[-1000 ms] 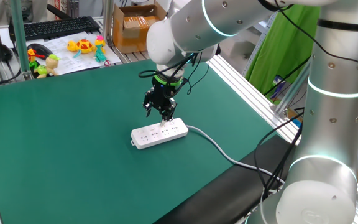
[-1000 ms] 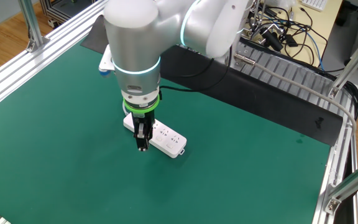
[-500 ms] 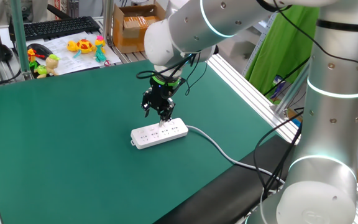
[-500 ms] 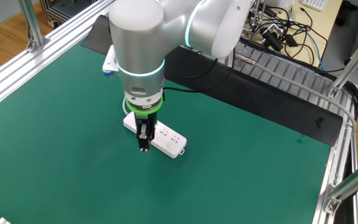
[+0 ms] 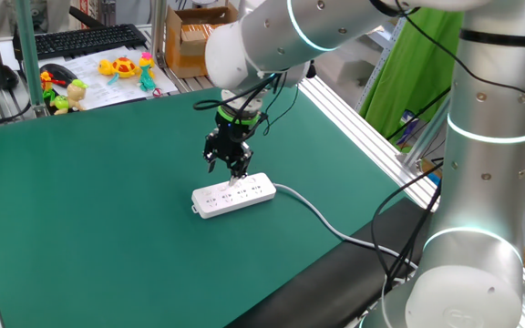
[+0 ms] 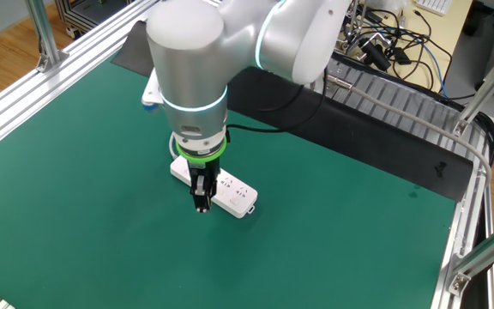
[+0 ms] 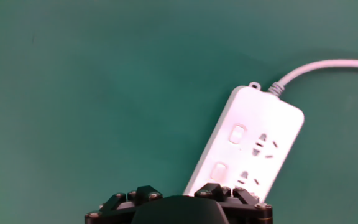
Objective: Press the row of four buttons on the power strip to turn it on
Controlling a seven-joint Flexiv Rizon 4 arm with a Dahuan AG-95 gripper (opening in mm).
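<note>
So, nearest the hand camera you only get the black base of the two-finger gripper along the bottom edge, fingertips out of shot, so I can't tell how wide it is open, and neither table camera shows a gap clearly either. Nothing looks held.

What's changed: over the last second the gripper has kept its height over the long white plastic power strip with rounded corners and slid along it, toward the end away from the cable. A second ago its tip was close to the strip's top face, and it still is. My read is one press is finished and it's lining up on the next of the four small white rectangular buttons. The hand view shows two of them in a line along one long edge beside the dark socket holes; the rest are hidden under the gripper.

The strip lies flat on the green table mat, roughly mid-table, with its whitish-grey cable trailing off toward the table edge.

Further back, the silver arm reaches over the strip with the wrist pointing straight down.
</note>
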